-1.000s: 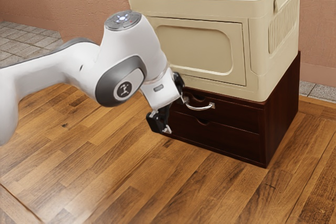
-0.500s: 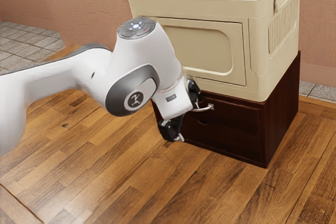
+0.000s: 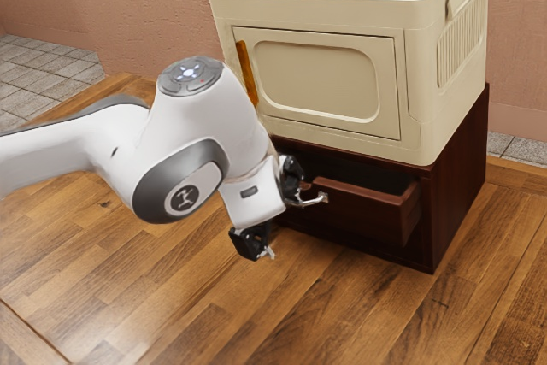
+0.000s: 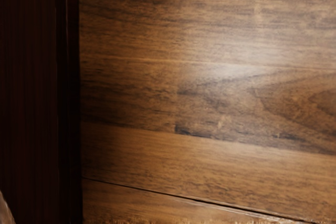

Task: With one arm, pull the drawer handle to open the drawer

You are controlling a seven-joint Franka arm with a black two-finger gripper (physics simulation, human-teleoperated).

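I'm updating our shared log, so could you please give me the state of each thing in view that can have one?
Dark wood drawer: partly open
Cream cabinet's door: shut
Gripper: open, one finger at the drawer's handle

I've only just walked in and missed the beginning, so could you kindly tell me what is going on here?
A robot arm is working at the dark wooden cabinet beneath the cream box. The drawer stands partly out. The claw is open, with one finger at the metal handle and the other lower down, away from it. It appears to be drawing the drawer out by hooking the handle.
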